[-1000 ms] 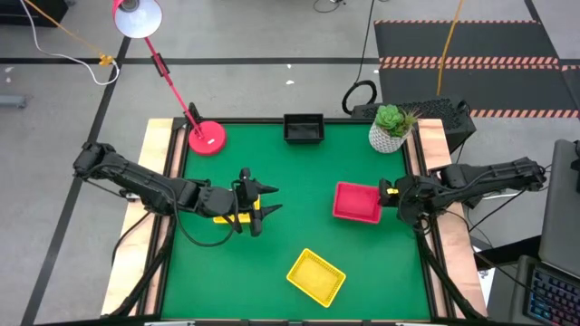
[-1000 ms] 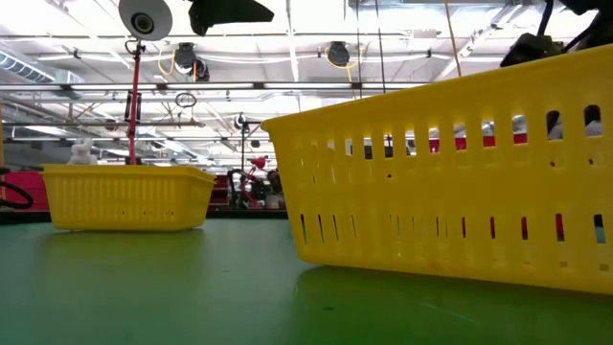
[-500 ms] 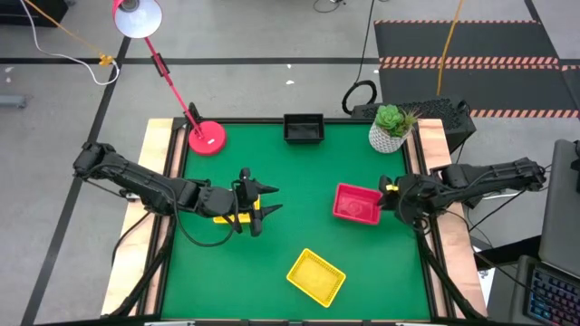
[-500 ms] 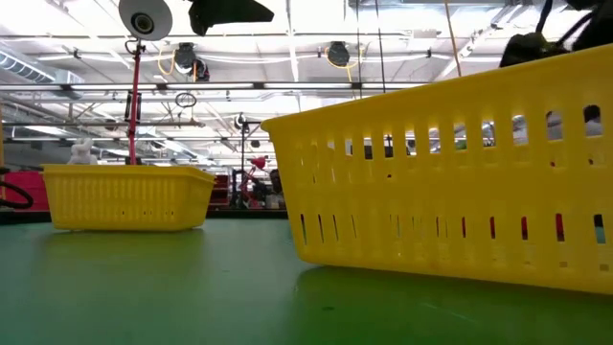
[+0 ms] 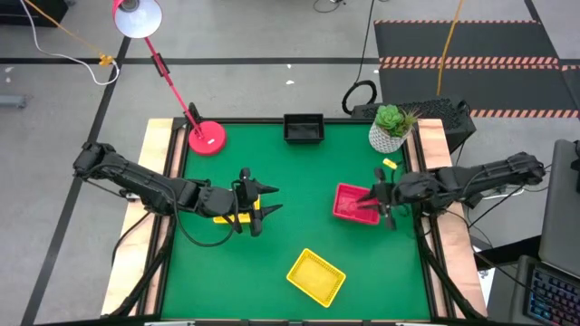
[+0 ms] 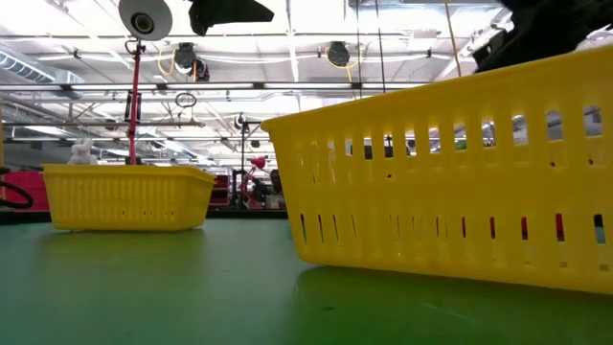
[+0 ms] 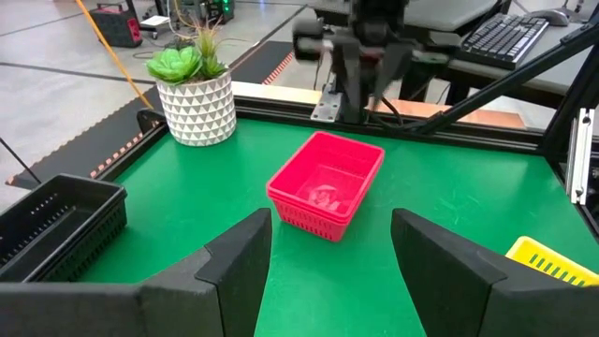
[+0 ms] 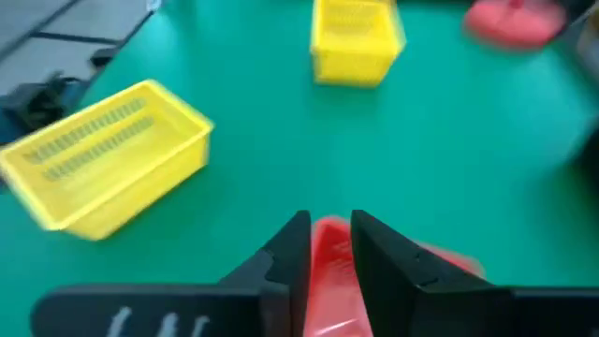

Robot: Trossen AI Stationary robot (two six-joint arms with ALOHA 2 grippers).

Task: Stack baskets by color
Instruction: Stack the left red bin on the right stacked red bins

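Observation:
A red basket [image 5: 353, 203] [image 7: 323, 183] sits flat on the green table, right of centre. My right gripper [image 5: 372, 200] [image 8: 329, 234] hovers over its right part, fingers a narrow gap apart with nothing between them. One yellow basket [image 5: 315, 276] lies near the front edge. Another yellow basket [image 5: 220, 217] lies under my left arm. A black basket [image 5: 304, 128] stands at the far edge. My left gripper [image 5: 269, 200] [image 7: 332, 271] hangs open and empty left of centre, pointing at the red basket.
A white plant pot [image 5: 390, 129] stands at the far right corner and a red lamp base [image 5: 207, 138] at the far left. Bare green mat lies between the two grippers. In the low view the near yellow basket [image 6: 450, 172] fills the right half.
My right gripper has rolled about the line it points along, risen a little and moved toward the table's left, from beside the red basket's right rim to above it. The red basket tipped briefly and now lies flat in nearly the same spot.

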